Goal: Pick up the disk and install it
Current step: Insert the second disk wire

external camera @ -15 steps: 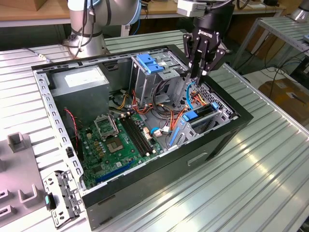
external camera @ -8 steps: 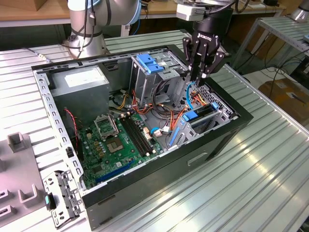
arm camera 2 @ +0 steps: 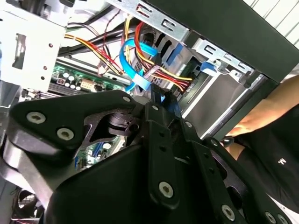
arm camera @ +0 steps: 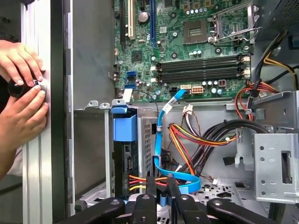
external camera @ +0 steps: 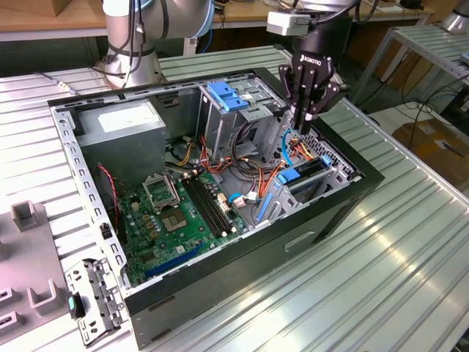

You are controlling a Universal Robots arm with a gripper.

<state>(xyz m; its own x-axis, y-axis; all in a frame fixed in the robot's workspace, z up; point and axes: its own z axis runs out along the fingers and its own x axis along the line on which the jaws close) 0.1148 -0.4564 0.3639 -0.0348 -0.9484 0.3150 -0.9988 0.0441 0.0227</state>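
step: install, late | disk seated upright in the drive bay of the case | gripper above it, fingers seemingly close together, empty | next: confirm seating, lower a little to the cables

dark disk with bright blue carrier rails, standing on edge, slotted into the case's lower drive bay, blue tab on top
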